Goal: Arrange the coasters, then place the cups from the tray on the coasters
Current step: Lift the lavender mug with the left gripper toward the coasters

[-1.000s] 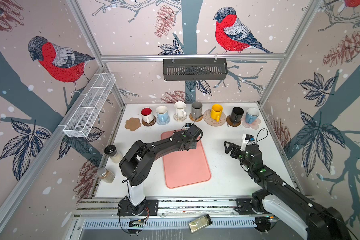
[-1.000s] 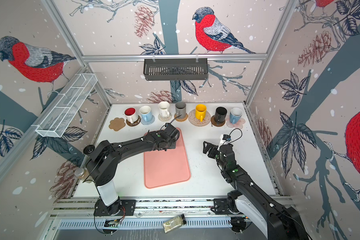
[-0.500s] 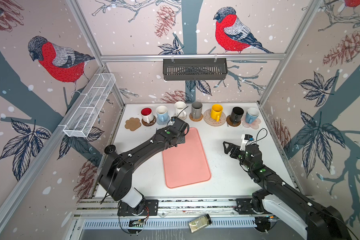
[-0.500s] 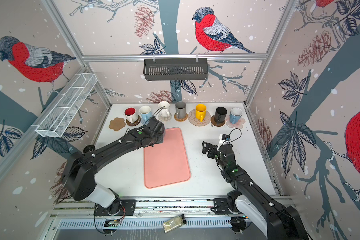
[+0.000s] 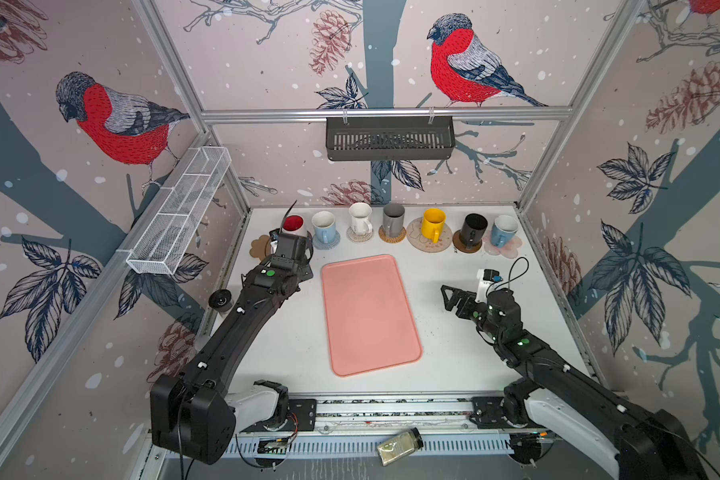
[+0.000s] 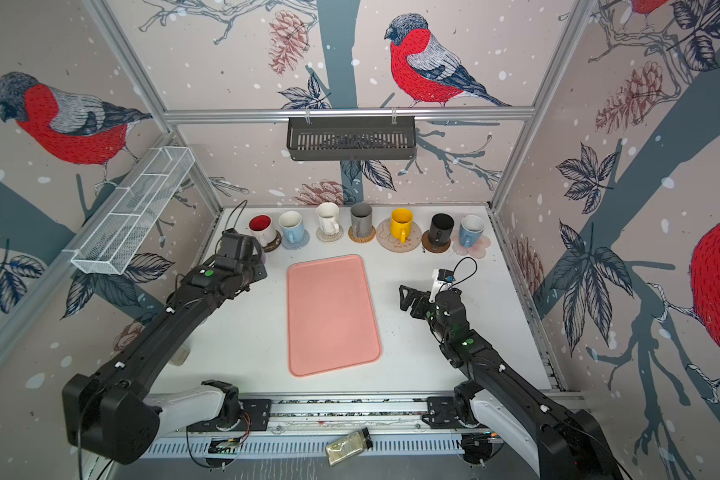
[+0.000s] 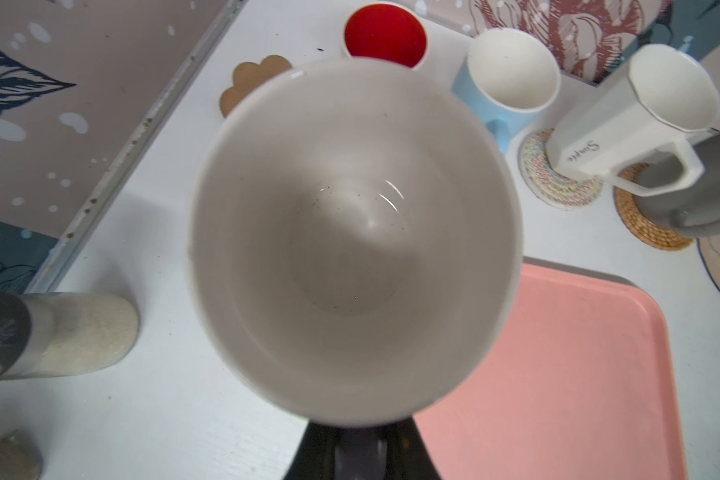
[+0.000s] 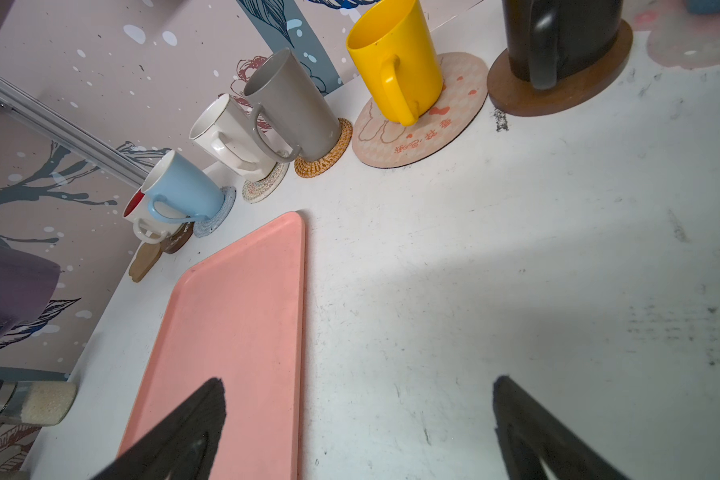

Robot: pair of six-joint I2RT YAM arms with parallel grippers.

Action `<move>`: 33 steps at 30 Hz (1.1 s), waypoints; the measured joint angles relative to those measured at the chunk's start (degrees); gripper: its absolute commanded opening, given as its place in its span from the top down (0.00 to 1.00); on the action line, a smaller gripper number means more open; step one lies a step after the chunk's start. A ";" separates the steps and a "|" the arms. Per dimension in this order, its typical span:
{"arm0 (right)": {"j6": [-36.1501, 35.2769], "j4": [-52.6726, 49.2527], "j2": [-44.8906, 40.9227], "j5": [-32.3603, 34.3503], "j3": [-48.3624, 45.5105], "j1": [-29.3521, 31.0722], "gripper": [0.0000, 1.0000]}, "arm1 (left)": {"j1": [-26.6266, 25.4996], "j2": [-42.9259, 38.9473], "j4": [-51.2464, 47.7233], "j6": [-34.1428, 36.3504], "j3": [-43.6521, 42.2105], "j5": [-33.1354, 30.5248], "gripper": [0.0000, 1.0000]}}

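Observation:
My left gripper [image 5: 285,249] is shut on the lavender cup [image 7: 354,241], whose pale inside fills the left wrist view. It hangs off the tray's back left corner, just short of the bare tan paw coaster [image 5: 260,246], beside the white cup with a red inside [image 5: 294,224]. Along the back wall stand several cups on coasters: light blue [image 5: 324,224], white [image 5: 360,216], grey [image 5: 393,218], yellow [image 5: 432,222], black [image 5: 472,228], blue [image 5: 504,230]. The pink tray [image 5: 371,316] is bare. My right gripper [image 5: 447,297] hovers open right of the tray.
A spice jar [image 5: 221,299] stands at the table's left edge, close to my left arm. Another jar [image 5: 400,446] lies on the front rail. A white wire basket [image 5: 179,216] hangs on the left wall and a dark shelf [image 5: 389,137] on the back wall.
My left arm has swung left from the tray's back edge to the back left corner, carrying the lavender cup. The right arm has not moved.

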 measured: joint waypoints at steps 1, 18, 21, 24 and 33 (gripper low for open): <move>-0.02 0.07 0.35 0.28 0.02 0.28 0.00 | 1.03 0.26 0.02 0.31 -0.13 0.35 1.00; -1.25 2.84 8.17 3.80 5.29 4.50 0.00 | 13.68 14.58 6.49 3.10 6.25 4.00 1.00; -1.33 3.80 11.96 3.76 10.38 4.76 0.01 | 15.30 17.14 7.65 3.32 7.74 4.44 1.00; -2.03 4.11 15.41 3.78 14.99 4.46 0.00 | 17.18 19.32 8.26 3.63 8.96 4.96 1.00; -2.97 7.15 21.68 2.54 17.81 3.08 0.00 | 19.54 26.99 10.29 5.99 15.19 7.04 1.00</move>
